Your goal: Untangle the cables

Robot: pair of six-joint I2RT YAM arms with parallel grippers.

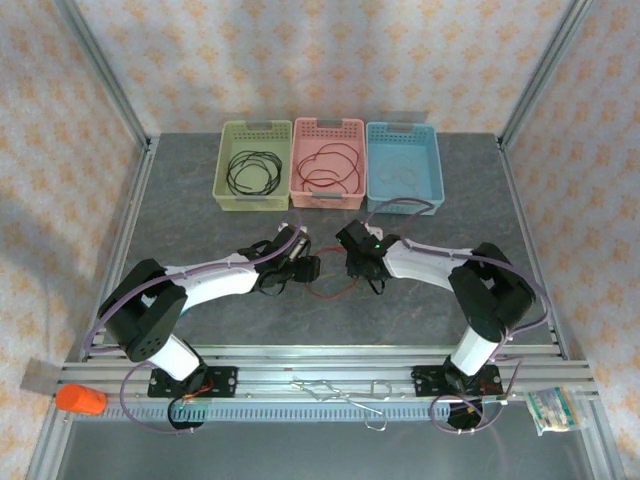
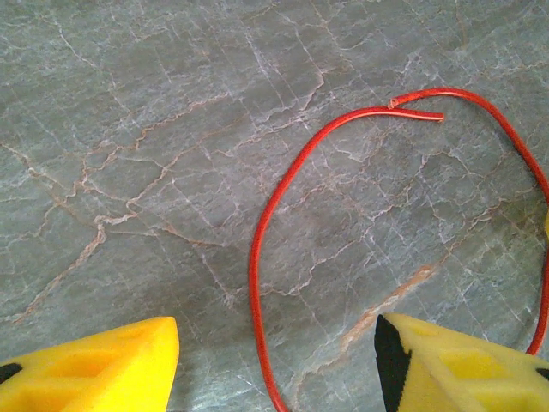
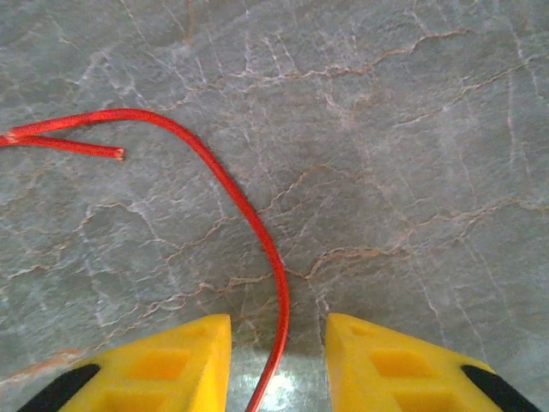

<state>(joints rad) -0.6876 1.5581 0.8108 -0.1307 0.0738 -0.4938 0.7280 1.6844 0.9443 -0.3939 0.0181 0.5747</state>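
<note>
Right end effector: narrow, straddling red cable (not yet pinched); left end effector wide. Best: centre strand, clamp, draw toward three o'clock.

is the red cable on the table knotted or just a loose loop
Loose loop. The red cable lies flat on the table as one open curve, its ends running side by side, no knot visible.

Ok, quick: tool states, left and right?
Left tool: open, red cable lying between its fingers, not gripped.
Right tool: open, red cable between its fingers, not clamped.
</note>
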